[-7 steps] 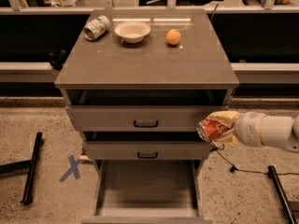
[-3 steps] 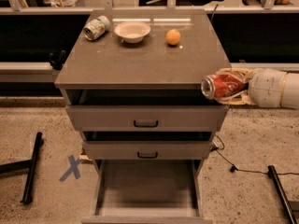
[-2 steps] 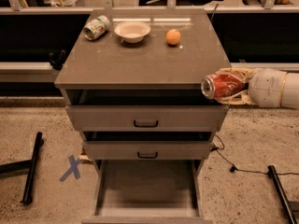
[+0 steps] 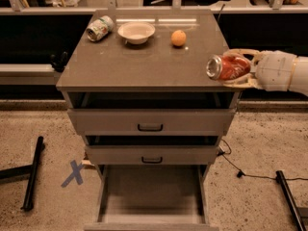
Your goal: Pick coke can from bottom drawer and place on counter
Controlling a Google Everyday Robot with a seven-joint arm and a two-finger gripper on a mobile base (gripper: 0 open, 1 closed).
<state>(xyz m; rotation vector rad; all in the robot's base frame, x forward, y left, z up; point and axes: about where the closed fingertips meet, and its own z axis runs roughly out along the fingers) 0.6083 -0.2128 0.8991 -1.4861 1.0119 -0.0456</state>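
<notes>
The small red metallic coke can [image 4: 230,67] with white markings is held on its side at the right edge of the cabinet top, near the front right corner, with its silver end turned left toward the surface. The cream-coloured two-finger gripper [image 4: 237,69] grasps it, clenched on the can with one finger [image 4: 240,53] curving over the top and the other under it, and the pale arm reaches in from the right edge of the view. Whether the can touches the flat grey-brown counter [image 4: 144,66] cannot be told; it overlaps that counter's edge in this view. Farther back on the counter sit a round orange fruit [image 4: 178,37], a shallow white bowl [image 4: 136,32] and, at the back left, a green-and-white can [image 4: 99,28] lying on its side, all well apart from the held can. Below, the two upper drawers with black handles [image 4: 150,127] stand slightly ajar, and the deep grey bottom drawer [image 4: 151,189] is pulled fully out, its flat floor showing. On the speckled floor to the left is a blue taped cross [image 4: 74,173]; a thin black cable [image 4: 240,170] trails on the right.
</notes>
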